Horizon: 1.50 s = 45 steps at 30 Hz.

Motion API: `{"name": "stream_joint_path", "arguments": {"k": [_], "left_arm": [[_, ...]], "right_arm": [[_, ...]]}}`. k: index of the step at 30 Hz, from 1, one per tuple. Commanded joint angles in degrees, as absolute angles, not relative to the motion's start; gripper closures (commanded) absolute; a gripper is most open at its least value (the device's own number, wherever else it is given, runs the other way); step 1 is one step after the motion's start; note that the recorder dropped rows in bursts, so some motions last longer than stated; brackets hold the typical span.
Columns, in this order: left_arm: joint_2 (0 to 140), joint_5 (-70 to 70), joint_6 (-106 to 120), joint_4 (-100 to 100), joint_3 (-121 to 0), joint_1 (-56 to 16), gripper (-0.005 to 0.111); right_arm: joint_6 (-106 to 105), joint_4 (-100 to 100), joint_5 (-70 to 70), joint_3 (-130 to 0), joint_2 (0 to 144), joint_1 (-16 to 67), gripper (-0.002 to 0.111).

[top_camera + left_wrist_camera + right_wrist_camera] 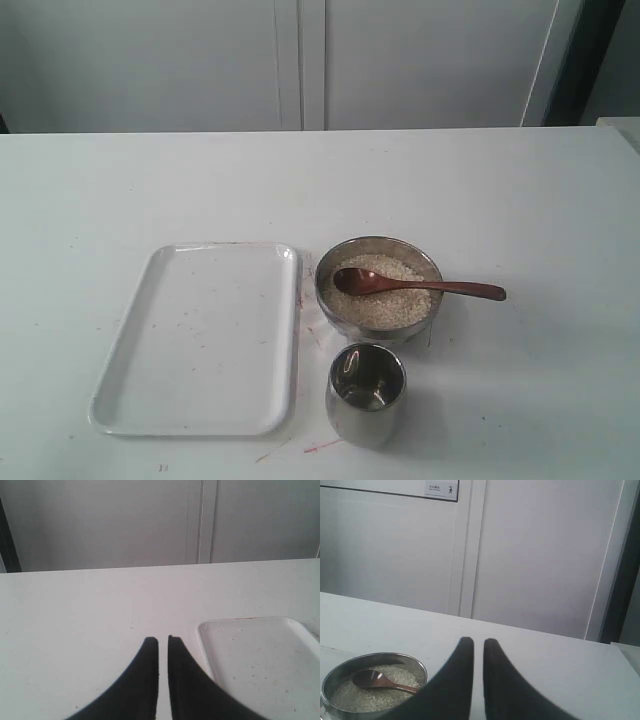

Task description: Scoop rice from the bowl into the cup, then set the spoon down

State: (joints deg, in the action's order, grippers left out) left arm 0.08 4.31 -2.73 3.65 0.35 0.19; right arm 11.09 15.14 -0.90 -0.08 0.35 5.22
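Observation:
The steel bowl (380, 287) stands near the middle of the table, filled with off-white rice (385, 300). The wooden spoon (415, 285) lies across it, its oval end on the rice and its handle jutting over the rim to the right. The steel cup (366, 393) stands just in front of the bowl, with no rice visible inside. Neither gripper appears in the exterior view. My left gripper (163, 640) is open and holds nothing, above bare table. My right gripper (474, 641) is partly open and holds nothing, with the bowl (372, 685) and spoon (380, 680) off to one side of it.
A white rectangular tray (200, 340) lies left of the bowl and cup, and its corner (260, 655) shows beside my left gripper. Faint red marks dot the table near the tray. A pale wall with panel seams runs behind the table.

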Motion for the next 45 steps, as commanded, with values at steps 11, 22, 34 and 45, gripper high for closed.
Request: {"name": "stream_joint_path", "arguments": {"k": [11, 22, 34, 45], "left_arm": [[0.0, 4.5, -2.8, 3.8, 0.0, -0.2, 0.092], [0.0, 4.5, -2.8, 3.8, 0.0, -0.2, 0.092], [0.0, 4.5, -2.8, 3.8, 0.0, -0.2, 0.092], [0.0, 4.5, -2.8, 3.8, 0.0, -0.2, 0.092]], "right_arm": [[11.2, 15.0, -1.3, 0.0, 0.0, 5.0, 0.1], [12.6, 15.0, -1.3, 0.0, 0.0, 5.0, 0.1], [30.3, 14.9, -4.0, 0.0, 0.0, 5.0, 0.1], [43.9, 14.7, 28.9, -22.3, 2.3, 8.8, 0.108]]}}
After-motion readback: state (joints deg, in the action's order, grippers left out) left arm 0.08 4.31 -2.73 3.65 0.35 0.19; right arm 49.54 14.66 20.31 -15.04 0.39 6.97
